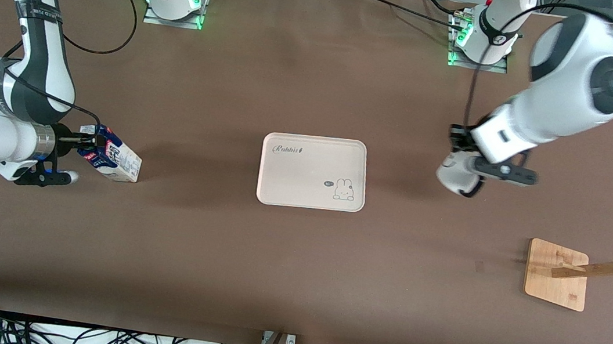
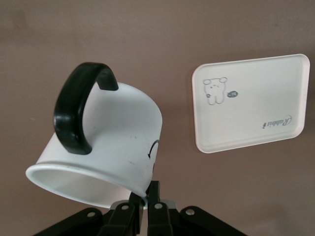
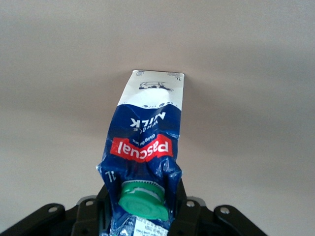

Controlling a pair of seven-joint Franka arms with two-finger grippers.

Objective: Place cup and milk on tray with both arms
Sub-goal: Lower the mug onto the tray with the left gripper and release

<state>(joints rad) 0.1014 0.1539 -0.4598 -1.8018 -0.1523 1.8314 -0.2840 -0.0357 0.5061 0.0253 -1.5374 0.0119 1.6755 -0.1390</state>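
Note:
The cream tray [image 1: 312,171] with "Rabbit" lettering lies flat mid-table. My right gripper [image 1: 88,146] is part open around the gable top of the blue and white milk carton [image 1: 116,157], toward the right arm's end of the table. The carton is upright, and I cannot tell whether its base touches the table. In the right wrist view the jaws [image 3: 142,211] are part open around the milk carton [image 3: 147,132] by its green cap. My left gripper [image 1: 463,156] is shut on the rim of the white cup [image 1: 454,177], held tilted in the air beside the tray. The left wrist view shows the gripper [image 2: 147,189], the cup [image 2: 108,142], its black handle and the tray [image 2: 251,103].
A wooden rack [image 1: 557,274] with a slanted post and pegs stands toward the left arm's end of the table, nearer to the front camera than the cup. Cables lie along the table's front edge.

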